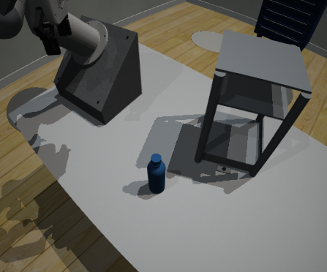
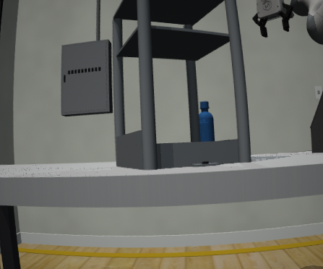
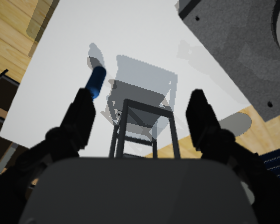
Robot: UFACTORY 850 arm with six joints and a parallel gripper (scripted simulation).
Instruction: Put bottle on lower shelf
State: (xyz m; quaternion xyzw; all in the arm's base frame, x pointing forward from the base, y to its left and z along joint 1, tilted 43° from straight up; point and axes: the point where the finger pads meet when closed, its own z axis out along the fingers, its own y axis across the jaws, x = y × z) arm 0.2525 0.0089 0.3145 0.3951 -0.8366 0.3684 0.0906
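Top view: bottle (image 1: 156, 178) on table (image 1: 208, 219), at shelving unit's (image 1: 254, 106) eight o'clock. Arm base (image 1: 102, 73) at bottle's eleven o'clock.
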